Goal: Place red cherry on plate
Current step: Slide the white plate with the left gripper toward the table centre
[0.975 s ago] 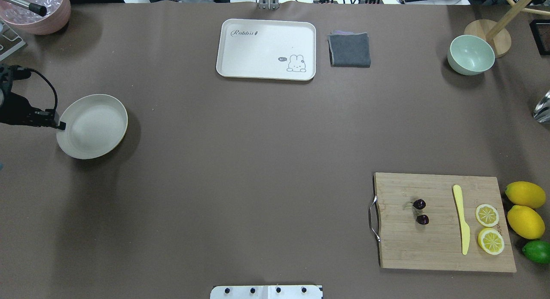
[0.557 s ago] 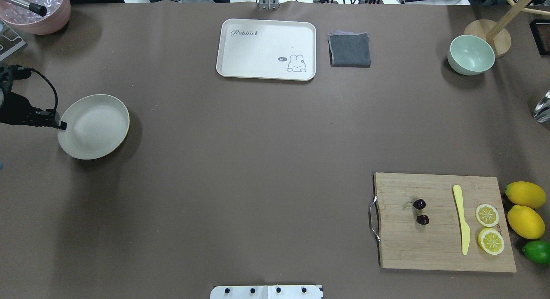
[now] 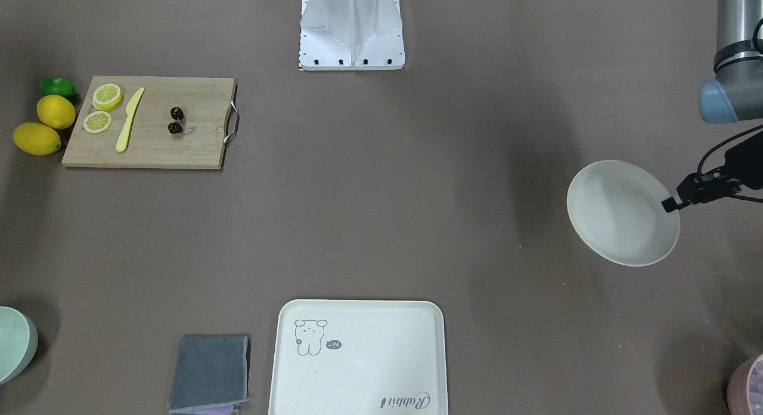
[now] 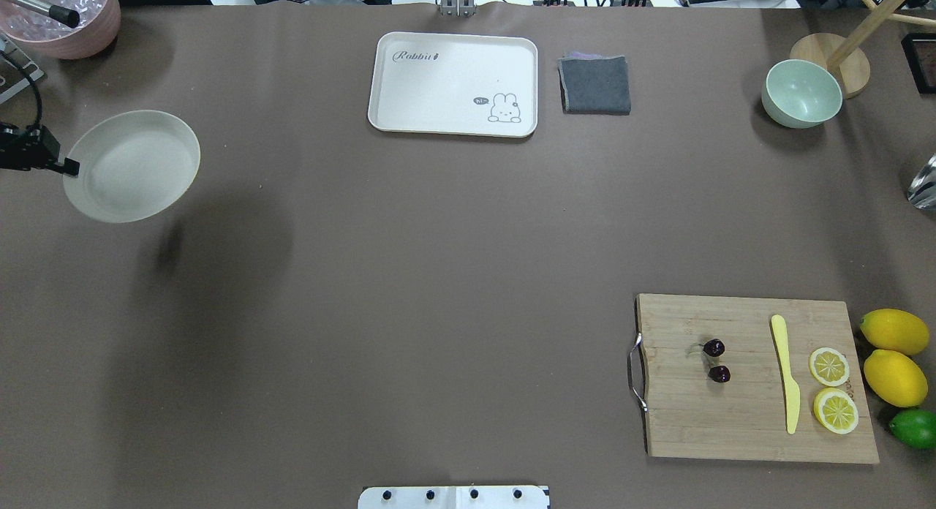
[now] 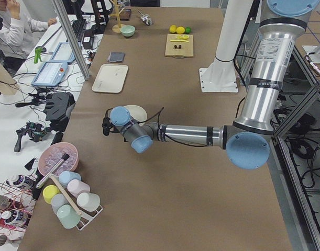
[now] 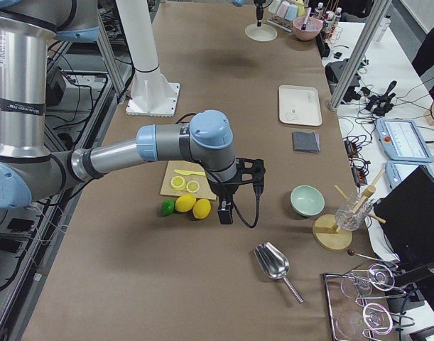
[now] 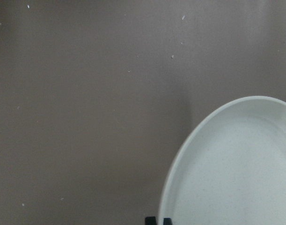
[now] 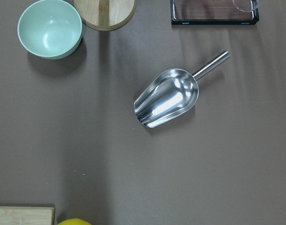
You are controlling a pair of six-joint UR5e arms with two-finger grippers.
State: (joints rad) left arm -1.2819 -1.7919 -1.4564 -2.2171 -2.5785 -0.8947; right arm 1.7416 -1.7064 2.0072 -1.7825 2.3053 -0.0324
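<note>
The red cherry (image 4: pixel 716 360) is a dark joined pair lying on the wooden cutting board (image 4: pixel 746 428) at the near right; it also shows in the front-facing view as the red cherry (image 3: pixel 176 120). The cream plate (image 4: pixel 131 165) hangs tilted above the table at the far left, its shadow cast apart from it. My left gripper (image 4: pixel 69 167) is shut on the plate's left rim, and its dark fingertips (image 7: pixel 157 220) pinch the edge of the plate (image 7: pixel 236 173). My right gripper (image 6: pixel 225 213) hovers beside the lemons; it is open.
A cream tray (image 4: pixel 453 83) and a grey cloth (image 4: pixel 594 84) lie at the back. A pale green bowl (image 4: pixel 801 93) stands back right. A yellow knife (image 4: pixel 786 374) and lemon slices (image 4: pixel 830 366) lie on the board; lemons (image 4: pixel 893 377) and a lime sit by it. A metal scoop (image 8: pixel 168 98) lies under the right wrist.
The plate has risen off the table in my left gripper and shifted left and toward the back; its shadow now lies apart from it. The cherries have not moved.
</note>
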